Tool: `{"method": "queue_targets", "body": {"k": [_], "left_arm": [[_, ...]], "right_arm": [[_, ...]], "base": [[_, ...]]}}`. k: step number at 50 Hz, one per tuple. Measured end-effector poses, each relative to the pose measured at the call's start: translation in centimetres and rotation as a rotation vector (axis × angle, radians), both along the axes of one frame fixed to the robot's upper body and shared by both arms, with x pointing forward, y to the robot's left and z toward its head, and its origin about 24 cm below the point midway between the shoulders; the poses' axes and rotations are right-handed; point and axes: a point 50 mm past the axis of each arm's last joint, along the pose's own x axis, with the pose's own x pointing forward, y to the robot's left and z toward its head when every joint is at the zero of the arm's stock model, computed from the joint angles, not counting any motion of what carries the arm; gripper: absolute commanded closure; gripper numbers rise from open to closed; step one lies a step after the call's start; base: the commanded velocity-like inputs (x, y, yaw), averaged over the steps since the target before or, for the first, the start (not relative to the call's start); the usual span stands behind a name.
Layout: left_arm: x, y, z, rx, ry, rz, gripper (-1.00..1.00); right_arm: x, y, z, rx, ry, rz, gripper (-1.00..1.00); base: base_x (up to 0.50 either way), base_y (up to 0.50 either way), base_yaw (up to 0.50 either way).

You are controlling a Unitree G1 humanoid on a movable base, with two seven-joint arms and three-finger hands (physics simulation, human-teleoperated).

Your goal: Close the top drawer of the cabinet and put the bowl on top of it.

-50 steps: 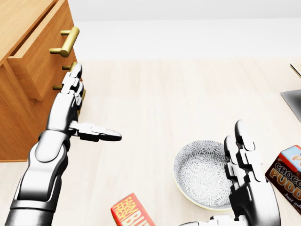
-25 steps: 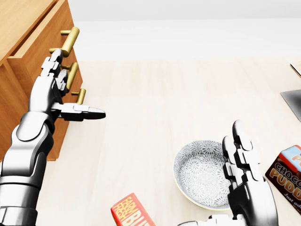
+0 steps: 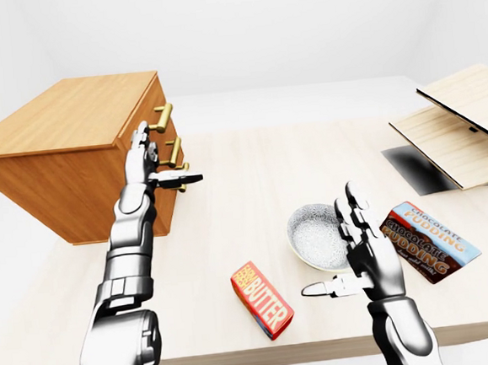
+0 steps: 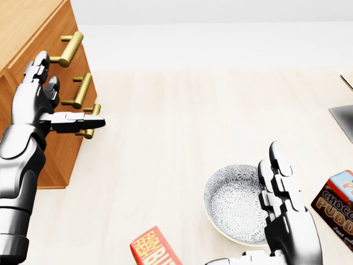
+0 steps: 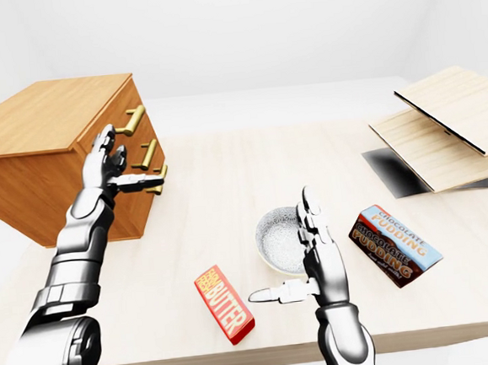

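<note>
Drawer-closing step judged in hand or just complete; left hand is laid open-fingered against the cabinet front, nothing grasped; top drawer appears flush or nearly so; patterned bowl is stood on the table; right hand is spread beside its rim, empty; a rim grasp is next required.

Glossy silver segmented arms, black-jointed five-finger left hand and right hand.

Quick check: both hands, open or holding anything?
Left hand: open, at the cabinet front, holding nothing.
Right hand: open beside the bowl, empty.
</note>
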Motion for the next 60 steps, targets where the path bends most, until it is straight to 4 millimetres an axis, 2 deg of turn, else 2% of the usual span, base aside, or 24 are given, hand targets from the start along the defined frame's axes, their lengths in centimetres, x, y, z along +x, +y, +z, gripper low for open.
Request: {"method": "queue_targets", "body": {"k": [33, 60], "left_arm": [[0.15, 0.35, -0.07, -0.074, 0.006, 0.014, -1.00], [-0.26, 0.13, 0.32, -0.375, -0.067, -0.099, -1.00]], "right_arm": [[-0.11, -0.04, 0.14, 0.002, -0.004, -0.001, -1.00], [-0.12, -0.06, 0.14, 0.002, -0.003, -0.002, -1.00]], "base": [[0.00, 0.00, 0.00], [0.00, 0.00, 0.00]]}}
